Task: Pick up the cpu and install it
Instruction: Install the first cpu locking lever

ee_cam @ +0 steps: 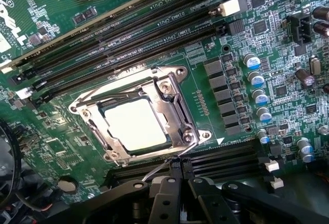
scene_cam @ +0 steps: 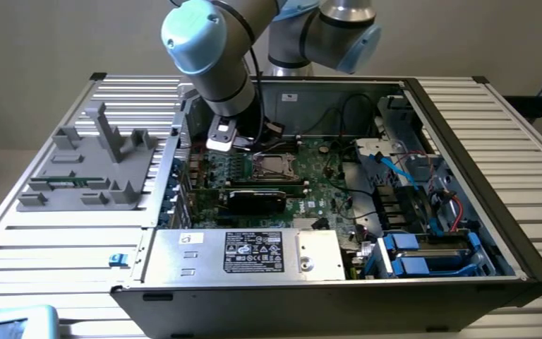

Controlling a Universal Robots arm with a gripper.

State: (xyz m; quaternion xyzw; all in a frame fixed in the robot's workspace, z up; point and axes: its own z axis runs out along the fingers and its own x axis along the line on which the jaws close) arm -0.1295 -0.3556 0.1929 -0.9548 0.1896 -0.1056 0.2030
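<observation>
The cpu (ee_cam: 136, 124), a pale square chip, lies flat in its socket on the green motherboard, with the metal socket frame (ee_cam: 175, 106) closed around its edges. My gripper (ee_cam: 180, 168) is shut, its two black fingertips pressed together just beside the socket's edge. A thin wire lever (ee_cam: 154, 171) runs right by the tips; I cannot tell whether they touch it. In the exterior view the gripper (scene_cam: 224, 141) hangs inside the open computer case, to the exterior view's left of the socket with the cpu (scene_cam: 276, 167).
Long black memory slots (ee_cam: 128, 34) run beside the socket, and another pair (ee_cam: 216, 160) lies by the fingertips. A black expansion card (scene_cam: 257, 200) and a silver box (scene_cam: 243, 254) sit nearer the case front. A grey fixture (scene_cam: 92, 166) stands outside the case.
</observation>
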